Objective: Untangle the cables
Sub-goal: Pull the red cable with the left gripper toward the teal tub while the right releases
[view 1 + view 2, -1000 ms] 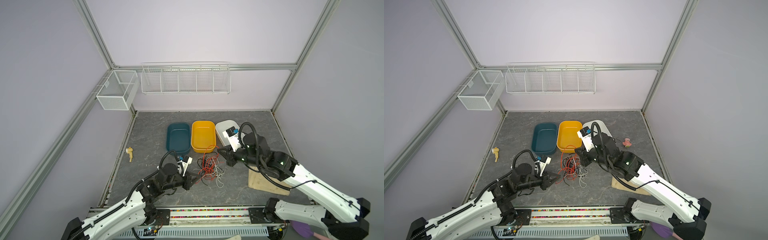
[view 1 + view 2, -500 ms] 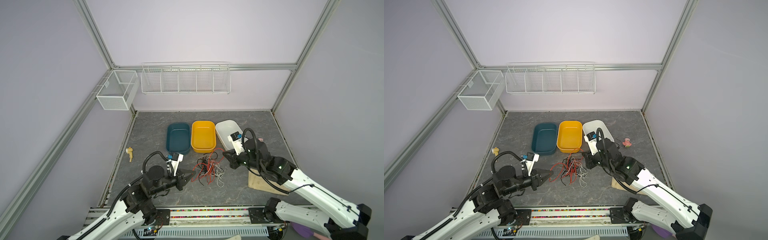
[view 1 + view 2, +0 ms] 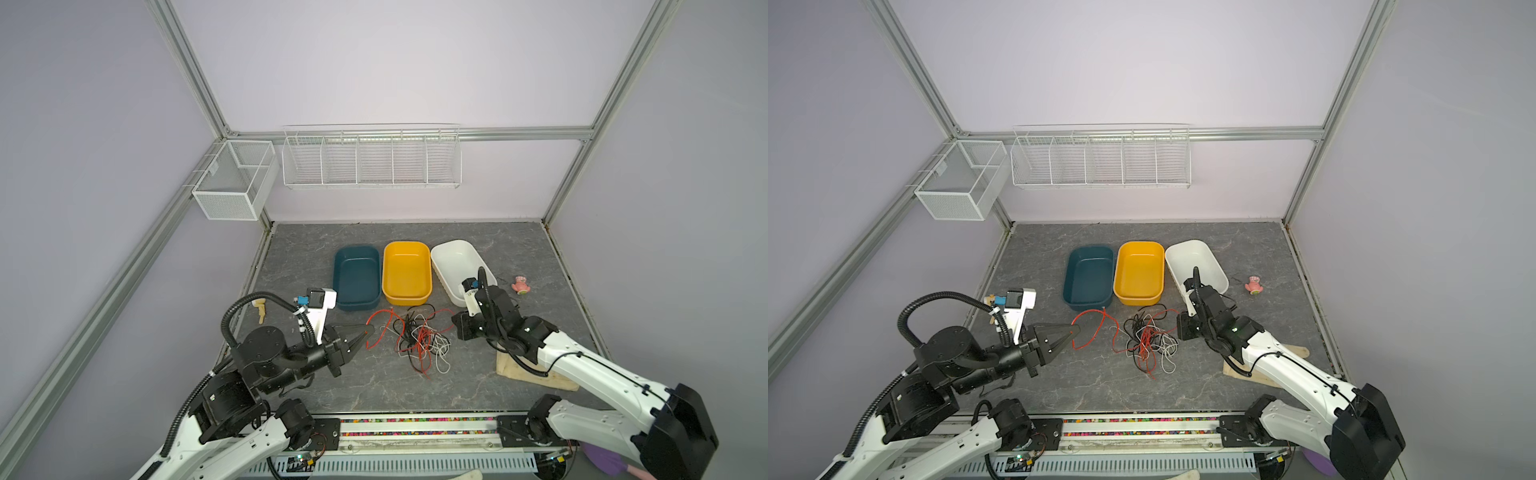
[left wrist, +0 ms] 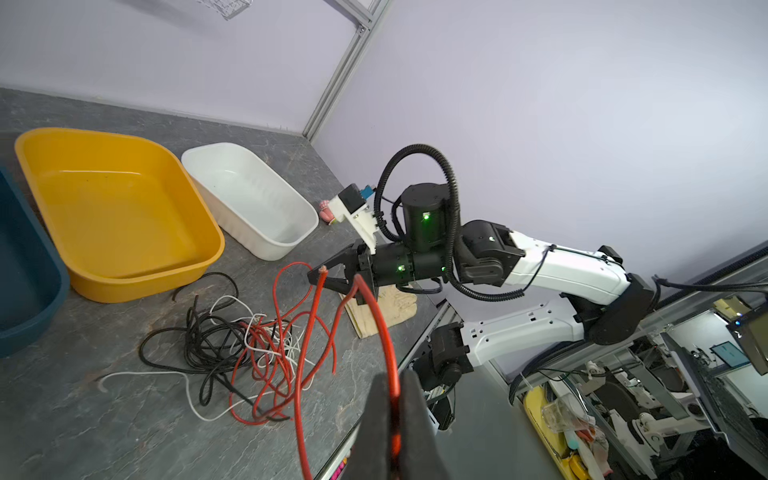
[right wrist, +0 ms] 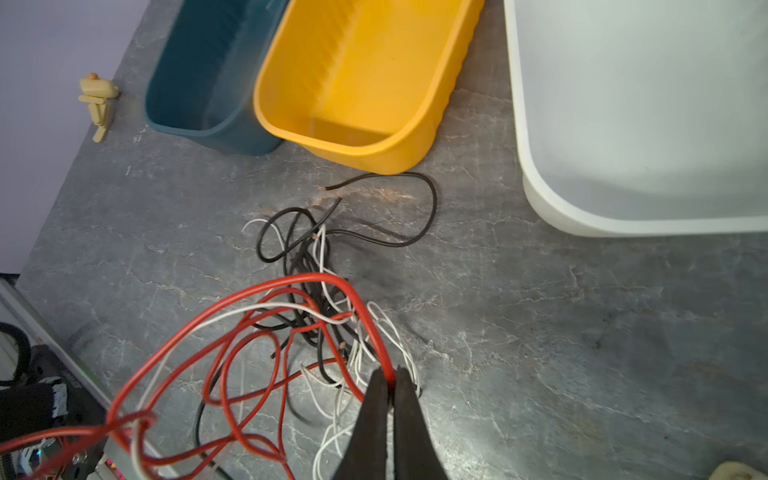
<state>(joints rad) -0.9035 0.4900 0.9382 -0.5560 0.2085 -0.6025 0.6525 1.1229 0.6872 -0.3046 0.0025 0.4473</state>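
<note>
While left hand (image 3: 366,332) and right hand (image 5: 388,382) pinch them, the cables (image 3: 417,343) stretch sideways.

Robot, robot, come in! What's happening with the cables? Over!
Left end effector shut on red cable. Right end effector shut on red cable too. Black and white cables knotted with it, mid-table. Yellow bin close behind the pile.
</note>
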